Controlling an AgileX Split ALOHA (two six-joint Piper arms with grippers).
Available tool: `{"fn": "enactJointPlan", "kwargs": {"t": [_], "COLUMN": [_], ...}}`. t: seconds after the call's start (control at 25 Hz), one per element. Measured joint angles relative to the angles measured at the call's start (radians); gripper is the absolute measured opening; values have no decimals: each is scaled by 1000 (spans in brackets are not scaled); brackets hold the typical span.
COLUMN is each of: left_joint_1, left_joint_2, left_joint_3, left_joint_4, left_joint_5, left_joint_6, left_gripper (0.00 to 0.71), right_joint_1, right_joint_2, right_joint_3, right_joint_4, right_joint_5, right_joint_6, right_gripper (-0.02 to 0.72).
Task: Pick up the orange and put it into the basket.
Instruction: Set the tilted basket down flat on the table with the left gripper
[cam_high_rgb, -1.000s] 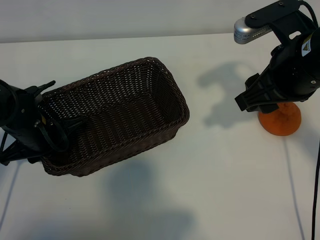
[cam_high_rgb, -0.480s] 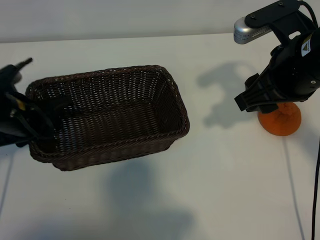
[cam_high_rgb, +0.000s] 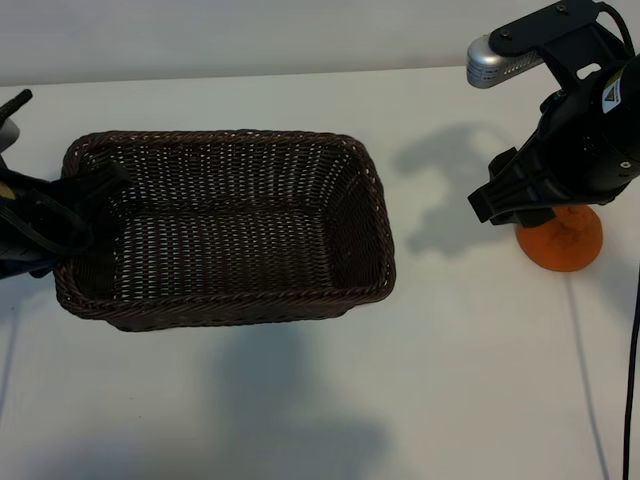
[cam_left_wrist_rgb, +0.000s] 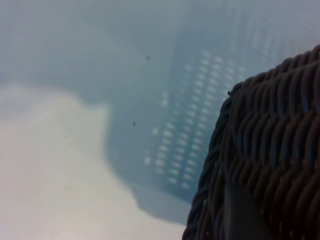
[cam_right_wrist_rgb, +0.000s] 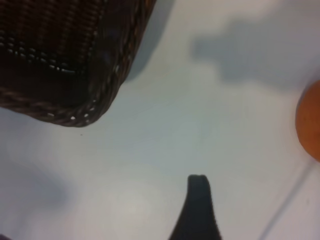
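Left tool (cam_high_rgb: 95, 190), clamped on the basket (cam_high_rgb: 230, 300) rim, has swung it square since earlier.

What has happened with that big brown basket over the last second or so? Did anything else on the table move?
The left gripper, holding the dark brown woven wicker basket by its left end, has swung it round from a slanted position until it lies square to the table edge, its right end now nearer the fruit. The small round orange has not moved, and the right gripper stays above it, open and empty.
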Motion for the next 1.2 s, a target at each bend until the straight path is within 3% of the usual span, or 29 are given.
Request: {"fn": "enactJointPlan", "kwargs": {"t": [0.96, 1.2], "left_joint_1": [0, 0], "left_joint_2": [-28, 29], "left_joint_3": [-2, -123], "left_joint_4": [-68, -75], "left_joint_5": [-101, -32], "left_joint_6": [79, 152], "left_gripper": [328, 328], "right_joint_1": [0, 0], "right_joint_2": [0, 0], "right_joint_3": [0, 0], "right_joint_4": [1, 1], "right_joint_5": [27, 28], "right_joint_6": [0, 0], "right_gripper": [558, 558]}}
